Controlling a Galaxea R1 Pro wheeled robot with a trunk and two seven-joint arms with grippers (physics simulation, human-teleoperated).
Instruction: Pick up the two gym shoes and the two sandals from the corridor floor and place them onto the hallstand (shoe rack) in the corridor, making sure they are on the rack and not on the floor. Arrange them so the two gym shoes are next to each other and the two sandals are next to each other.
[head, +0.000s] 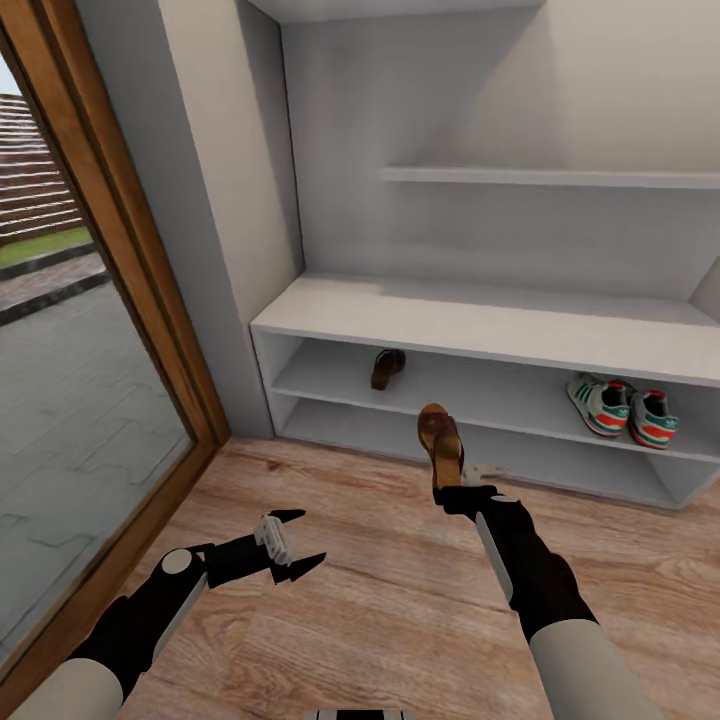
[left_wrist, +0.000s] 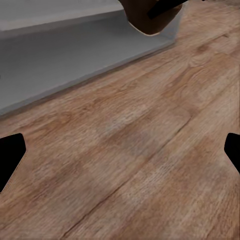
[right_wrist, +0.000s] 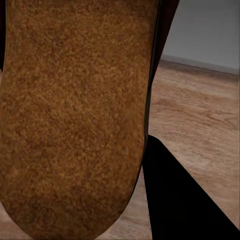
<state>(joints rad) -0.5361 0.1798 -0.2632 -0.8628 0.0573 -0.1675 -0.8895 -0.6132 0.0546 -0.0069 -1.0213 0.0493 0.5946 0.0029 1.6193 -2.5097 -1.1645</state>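
1. Wood-plank corridor floor (head: 380, 600) runs under both arms; nothing lies on it between the robot and the rack.
2. Left gripper (head: 292, 542) hangs low over the planks with its fingers spread wide and nothing between them; in the left wrist view its dark fingertips (left_wrist: 11, 157) sit at opposite edges over bare floor (left_wrist: 125, 165).
3. Right gripper (head: 468, 490) is clamped on the heel end of a brown sandal (head: 440, 445), held up with the toe pointing towards the rack; its tan insole (right_wrist: 75, 110) looms close in the right wrist view.
4. Pale grey hallstand (head: 480, 325) stands against the wall, a glass door with a wooden frame (head: 130, 260) to its left.
5. Second sandal (head: 387, 368) rests on the upper open shelf, left part.
6. Two gym shoes (head: 622, 408) sit side by side on the same shelf, well to the right; no writing on them is readable.
7. Floating shelf (head: 550, 177) hangs above.
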